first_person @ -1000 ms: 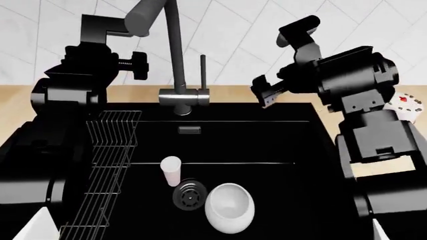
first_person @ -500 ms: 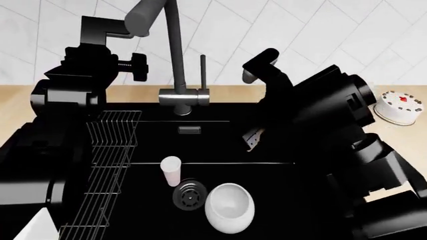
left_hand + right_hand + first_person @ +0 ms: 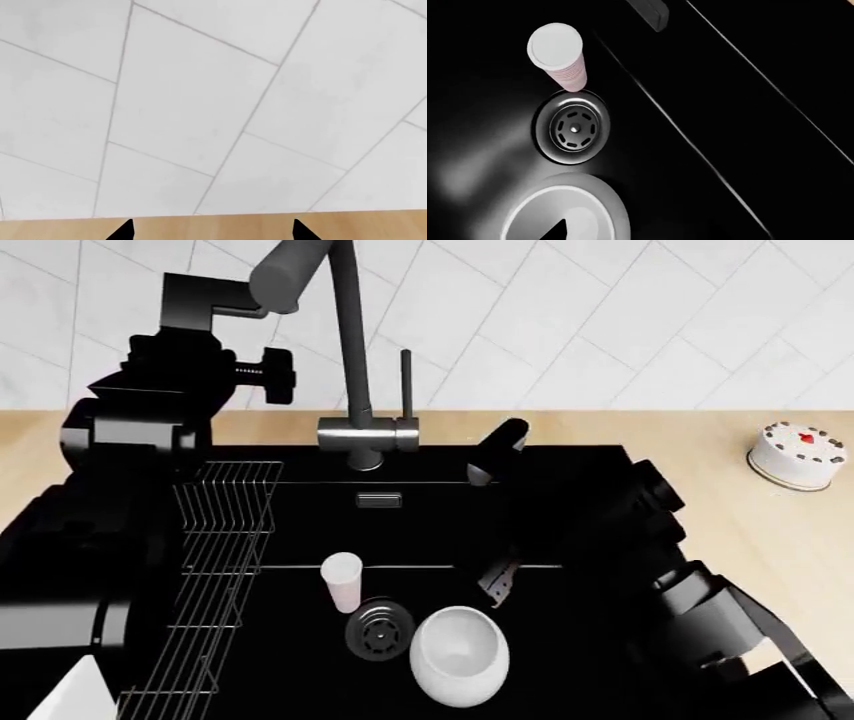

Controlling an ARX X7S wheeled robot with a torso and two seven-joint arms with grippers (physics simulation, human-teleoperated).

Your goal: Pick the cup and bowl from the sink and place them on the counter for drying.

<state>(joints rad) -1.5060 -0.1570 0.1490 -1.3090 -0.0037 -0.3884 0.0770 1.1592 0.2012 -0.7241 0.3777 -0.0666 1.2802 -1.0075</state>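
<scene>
The pale pink cup [image 3: 342,580] stands upright in the black sink [image 3: 561,510], just behind the round drain [image 3: 379,630]. The white bowl [image 3: 459,655] sits right of the drain, near the front. My right gripper [image 3: 497,585] hangs low inside the basin, just behind the bowl's right rim, and holds nothing. The right wrist view shows the cup [image 3: 558,55], the drain [image 3: 574,129] and the bowl [image 3: 564,215]; one fingertip [image 3: 557,231] shows over the bowl, and the right gripper [image 3: 640,234] is open. My left gripper [image 3: 274,373] is raised at the back left, open [image 3: 210,235], facing wall and counter [image 3: 60,227].
A tall dark faucet [image 3: 354,360] rises behind the basin. A wire rack [image 3: 214,580] lies along the sink's left side. A small white cake [image 3: 798,455] with red dots sits on the beige counter [image 3: 747,510] at the right. White tiles cover the wall.
My right arm has swung down from above the sink's back right corner into the basin, ending near the bowl. The cake is uncovered. Cup, bowl and left arm have not moved.
</scene>
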